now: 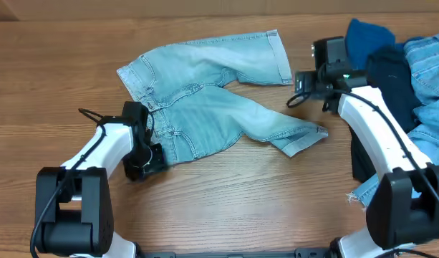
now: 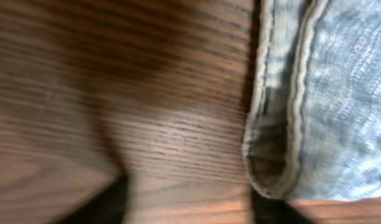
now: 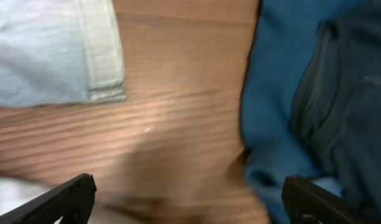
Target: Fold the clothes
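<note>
- Left gripper point(image 1: 144, 150) sits low at the waistband point(image 2: 258, 124) end of the jeans point(image 1: 205, 107). Its wrist view is blurred, but the jaws look partly apart with bare wood between them and nothing clamped.
- Right gripper point(image 3: 190, 199) stands wide apart and holds nothing. It hovers over the table point(image 1: 61, 72) between a leg cuff point(image 3: 103, 56) and the royal blue garment point(image 3: 271, 93).
- The jeans lie spread across the middle of the table, legs splayed to the right and rumpled.
- The step in hand looks like taking hold for the first fold. The left fingers should pinch the full thickness of the waistband edge, not one layer, and the right should take a cuff squarely.
- Both ends should lift together, so the cloth does not drag or twist.
- No container is in view. The royal blue garment, a dark navy garment point(image 3: 345, 112) and a light denim piece point(image 1: 430, 50) are heaped loose at the table's right.
</note>
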`<move>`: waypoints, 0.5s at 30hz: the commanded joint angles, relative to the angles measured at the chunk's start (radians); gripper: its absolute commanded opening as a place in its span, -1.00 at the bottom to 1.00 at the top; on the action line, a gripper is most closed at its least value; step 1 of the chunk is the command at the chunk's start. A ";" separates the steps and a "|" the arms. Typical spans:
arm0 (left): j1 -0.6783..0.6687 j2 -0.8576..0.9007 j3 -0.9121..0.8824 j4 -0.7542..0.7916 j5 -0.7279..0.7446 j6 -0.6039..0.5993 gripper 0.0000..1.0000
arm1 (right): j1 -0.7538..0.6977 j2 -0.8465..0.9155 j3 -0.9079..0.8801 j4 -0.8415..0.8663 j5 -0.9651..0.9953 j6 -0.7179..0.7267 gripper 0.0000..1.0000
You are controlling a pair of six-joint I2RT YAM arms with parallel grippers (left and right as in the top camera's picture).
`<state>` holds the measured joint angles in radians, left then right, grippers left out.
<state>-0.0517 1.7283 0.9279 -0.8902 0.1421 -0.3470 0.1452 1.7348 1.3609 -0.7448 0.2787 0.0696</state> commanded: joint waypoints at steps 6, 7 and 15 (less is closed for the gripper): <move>0.001 0.026 0.008 0.032 0.011 0.057 -0.92 | 0.001 -0.136 0.010 -0.101 -0.037 0.103 1.00; 0.001 0.026 0.019 0.031 0.117 0.102 -0.85 | 0.001 -0.141 0.010 -0.102 -0.037 0.103 1.00; 0.032 0.026 0.037 0.056 0.546 0.091 0.09 | 0.001 -0.140 0.009 -0.111 -0.037 0.103 1.00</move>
<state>-0.0494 1.7416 0.9394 -0.8608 0.5560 -0.2321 0.1455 1.6192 1.3605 -0.8570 0.2398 0.1608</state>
